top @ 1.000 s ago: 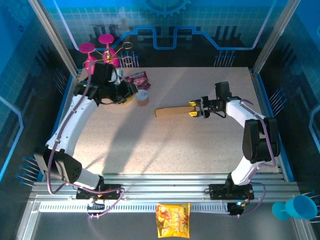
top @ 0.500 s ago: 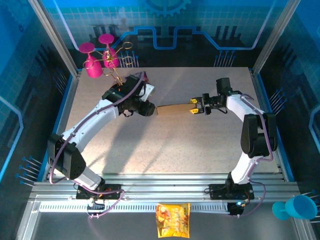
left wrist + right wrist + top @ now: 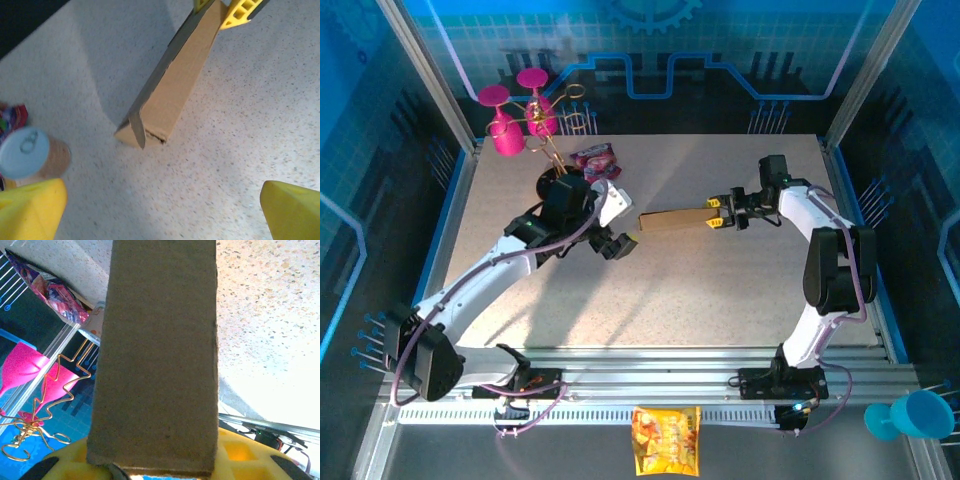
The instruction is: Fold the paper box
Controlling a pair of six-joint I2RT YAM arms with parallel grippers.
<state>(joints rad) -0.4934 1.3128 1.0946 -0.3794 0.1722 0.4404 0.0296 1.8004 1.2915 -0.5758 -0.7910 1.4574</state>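
Two arms meet at mid-table over the plain brown cardboard paper box point(image 3: 672, 220), a long, narrow folded piece stretched across the speckled grey tabletop point(image 3: 720, 300). My right gripper point(image 3: 716, 214) is pinched on the box's right end, its yellow fingers point(image 3: 241, 10) bearing on either face. I judge this grip is meant to steady the cardboard, which appears raised at its right end, and to present the free left end to the other arm. That end rests on the table, one flap edge slightly parted. My left gripper point(image 3: 616, 243) hangs just beside it, jaws spread wide and holding nothing, wrist tipped down toward the end. My right arm reaches inward, forearm nearly level. A small blue-lidded can point(image 3: 24, 152) stands near that end, apart from it.
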